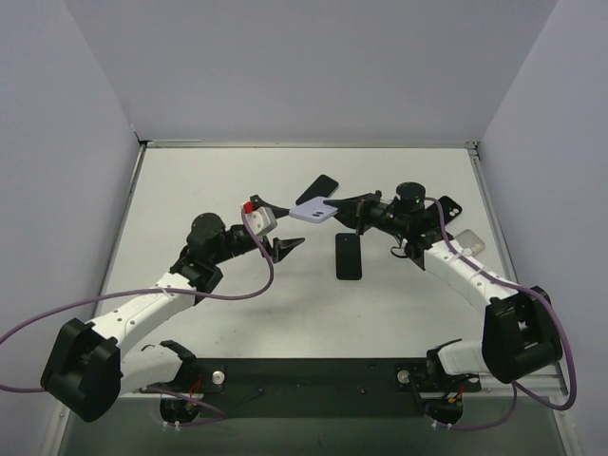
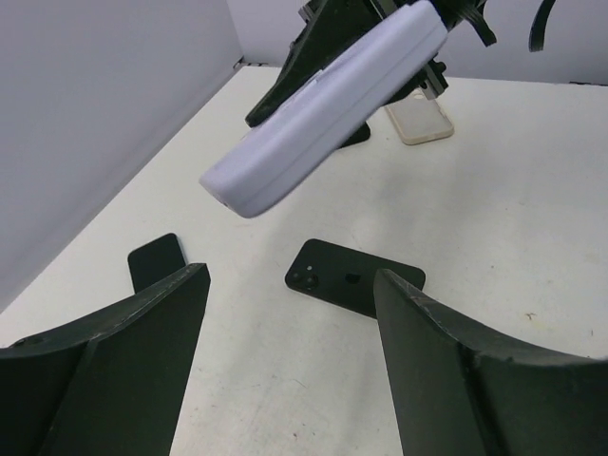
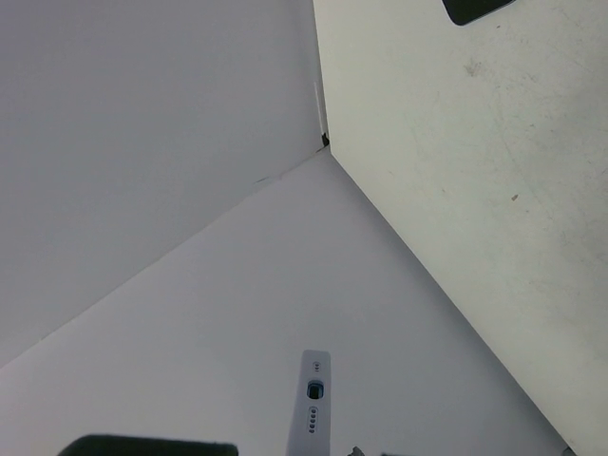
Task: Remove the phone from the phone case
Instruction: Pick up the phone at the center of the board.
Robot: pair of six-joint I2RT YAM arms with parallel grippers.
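Note:
A lavender phone case (image 1: 313,211) hangs tilted above the table's middle, with my right gripper (image 1: 336,204) shut on its right end. In the left wrist view the phone case (image 2: 332,104) slants across the top, above and beyond the fingers. In the right wrist view only its bottom edge (image 3: 313,399) with the port cutout shows. The phone is hidden; I cannot tell whether it sits inside. My left gripper (image 1: 291,228) stands open just left of the case's free end, and the left gripper (image 2: 290,281) has nothing between its fingers.
A black handset (image 1: 349,256) lies flat, camera side up, below the case; the black handset (image 2: 353,277) shows between my left fingers on the table. A second dark slab (image 1: 323,186) lies farther back. A beige case (image 2: 423,119) rests near the right arm. Walls enclose the table.

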